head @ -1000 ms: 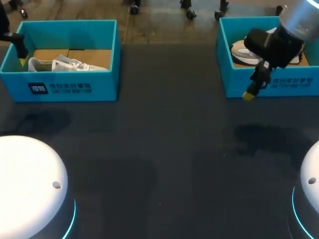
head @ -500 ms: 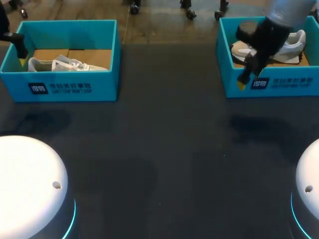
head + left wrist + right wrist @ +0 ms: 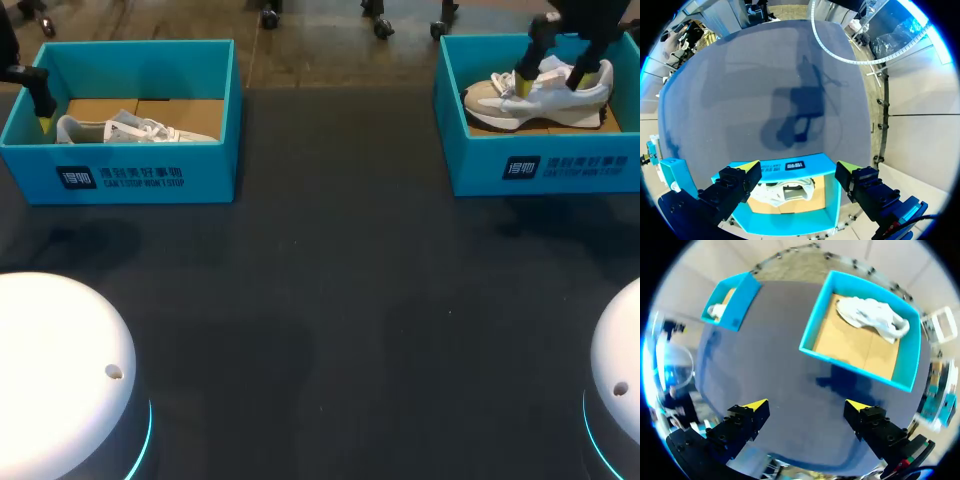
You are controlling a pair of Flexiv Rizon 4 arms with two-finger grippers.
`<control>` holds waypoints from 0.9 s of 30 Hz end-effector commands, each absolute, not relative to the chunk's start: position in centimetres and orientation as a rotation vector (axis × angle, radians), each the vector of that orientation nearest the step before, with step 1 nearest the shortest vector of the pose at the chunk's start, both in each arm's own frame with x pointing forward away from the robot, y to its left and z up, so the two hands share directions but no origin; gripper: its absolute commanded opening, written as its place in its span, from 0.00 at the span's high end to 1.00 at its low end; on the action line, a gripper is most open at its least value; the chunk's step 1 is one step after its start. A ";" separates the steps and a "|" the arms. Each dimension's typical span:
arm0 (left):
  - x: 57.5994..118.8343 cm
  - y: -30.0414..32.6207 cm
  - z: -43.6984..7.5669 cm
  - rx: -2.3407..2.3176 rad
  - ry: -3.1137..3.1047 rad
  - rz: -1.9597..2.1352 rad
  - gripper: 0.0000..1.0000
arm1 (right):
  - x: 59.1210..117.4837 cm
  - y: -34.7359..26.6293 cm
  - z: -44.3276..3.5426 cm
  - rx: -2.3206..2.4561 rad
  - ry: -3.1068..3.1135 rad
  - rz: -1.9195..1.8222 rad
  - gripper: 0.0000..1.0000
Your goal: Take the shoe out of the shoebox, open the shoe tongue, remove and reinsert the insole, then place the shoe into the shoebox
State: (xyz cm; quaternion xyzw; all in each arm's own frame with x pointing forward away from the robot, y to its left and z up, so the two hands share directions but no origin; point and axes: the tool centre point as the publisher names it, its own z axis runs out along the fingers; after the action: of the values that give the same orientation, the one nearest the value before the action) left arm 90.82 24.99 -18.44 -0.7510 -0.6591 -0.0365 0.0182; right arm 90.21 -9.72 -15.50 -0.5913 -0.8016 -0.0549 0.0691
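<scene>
Right end effector [image 3: 558, 76], lately outside shoebox [image 3: 545, 165] front wall, now high over table in front of shoebox, fingers [image 3: 523, 78] apart, empty.

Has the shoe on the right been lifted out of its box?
No, the shoe lies inside the right box, resting on its cardboard floor.

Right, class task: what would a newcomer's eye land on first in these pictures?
Two bright turquoise boxes on the dark table: the left shoebox and the right shoebox, at its far corners, one pale shoe in each, the left shoe and the right shoe. Then the yellow tips of the right end effector, spread open by the right shoebox.
</scene>
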 end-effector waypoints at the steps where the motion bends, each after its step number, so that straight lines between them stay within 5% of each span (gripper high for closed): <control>1: 90.7 25.0 -18.4 -2.335 -2.047 -0.119 0.00 | 90.5 -9.4 -15.5 -1.793 -2.395 -0.134 0.00; 15: 90.7 25.0 -18.4 -2.335 -2.047 -0.119 0.00 | 99.9 -17.4 -17.8 -2.140 -2.254 -0.021 0.00; 27: 90.7 25.0 -18.4 -2.335 -2.047 -0.119 0.00 | 99.9 -17.4 -17.8 -2.140 -2.254 -0.021 0.00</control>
State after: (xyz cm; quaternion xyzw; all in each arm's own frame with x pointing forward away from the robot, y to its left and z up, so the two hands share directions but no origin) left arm 90.81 25.00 -18.44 -0.7510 -0.6590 -0.0365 0.0181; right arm 99.85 -17.43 -17.91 -0.6883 -0.7252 -0.0076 0.0167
